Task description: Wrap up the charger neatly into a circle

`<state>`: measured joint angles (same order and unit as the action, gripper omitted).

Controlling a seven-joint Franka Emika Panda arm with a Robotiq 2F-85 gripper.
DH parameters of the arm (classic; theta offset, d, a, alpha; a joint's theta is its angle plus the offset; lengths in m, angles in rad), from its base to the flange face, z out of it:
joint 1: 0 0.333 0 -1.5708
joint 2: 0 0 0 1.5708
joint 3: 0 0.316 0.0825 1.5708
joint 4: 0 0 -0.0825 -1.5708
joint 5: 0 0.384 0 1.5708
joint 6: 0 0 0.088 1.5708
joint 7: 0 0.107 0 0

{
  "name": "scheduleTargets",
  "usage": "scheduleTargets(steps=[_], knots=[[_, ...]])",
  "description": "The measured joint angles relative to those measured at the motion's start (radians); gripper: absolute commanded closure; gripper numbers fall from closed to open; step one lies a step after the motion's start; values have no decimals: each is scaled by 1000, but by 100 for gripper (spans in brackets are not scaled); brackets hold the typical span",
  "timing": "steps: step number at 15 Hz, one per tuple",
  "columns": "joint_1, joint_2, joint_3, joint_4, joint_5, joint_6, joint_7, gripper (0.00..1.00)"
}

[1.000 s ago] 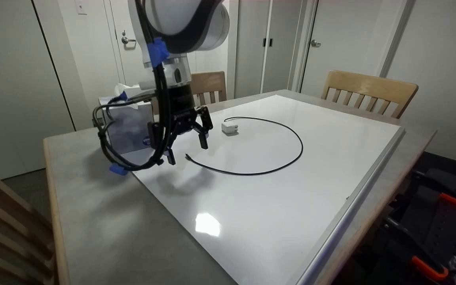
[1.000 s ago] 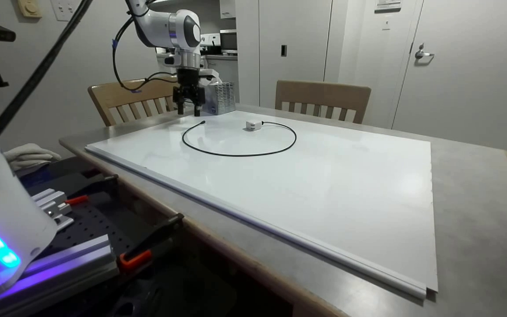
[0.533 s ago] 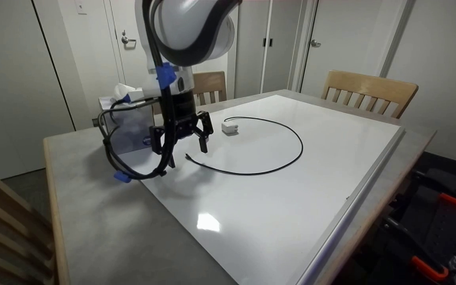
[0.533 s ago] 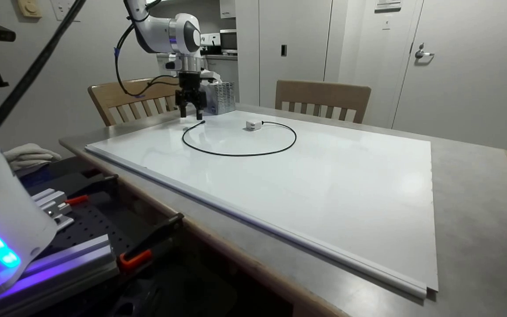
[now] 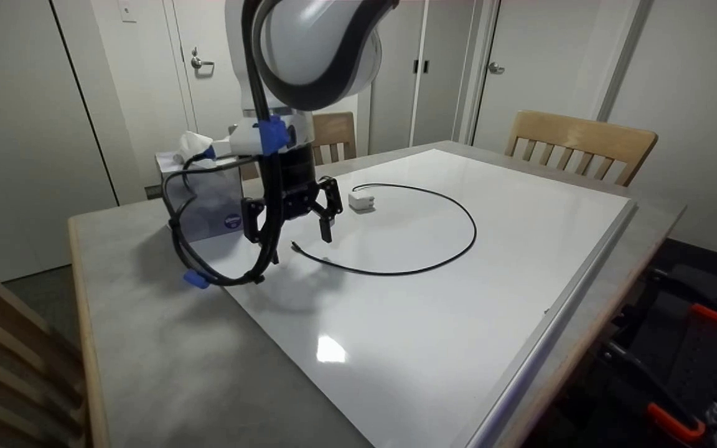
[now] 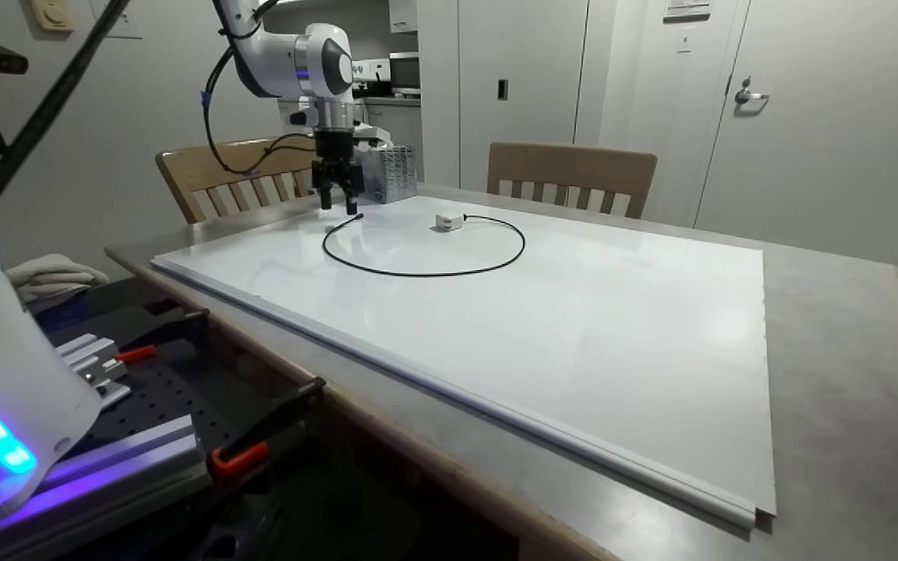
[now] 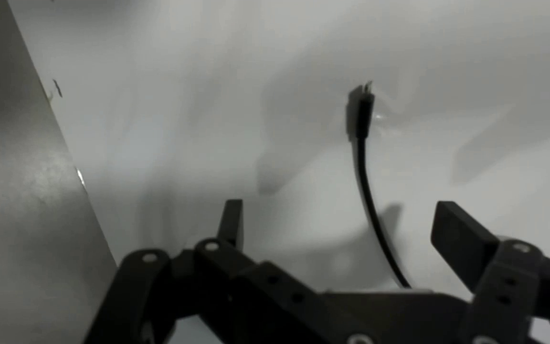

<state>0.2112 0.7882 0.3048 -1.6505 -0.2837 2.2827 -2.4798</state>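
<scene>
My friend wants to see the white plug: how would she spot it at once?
Find the big white board on the grey table. A black cable lies on it in an open loop, the white plug at one end. Unlike the thin cable and flat board, the plug is a small block.

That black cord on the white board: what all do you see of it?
The cord is thin, smooth and black, its coating rubbery-looking. It lies on the board in one wide, open curve, not coiled. Its loose end has a small black plug with a bright, metal-looking tip; its other end seems to go into a white block. In the wrist view, open fingers stand either side, not touching it.
</scene>
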Motion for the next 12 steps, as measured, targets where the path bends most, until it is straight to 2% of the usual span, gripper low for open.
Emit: scheduleTargets(steps=[7,8,9,12], knots=[[19,-3,-36,-52,-60,90,73,0],[23,-4,-40,-58,-70,99,80,25],[27,-7,-44,-66,-85,116,89,26],[46,-26,-62,-98,-134,175,132,48]])
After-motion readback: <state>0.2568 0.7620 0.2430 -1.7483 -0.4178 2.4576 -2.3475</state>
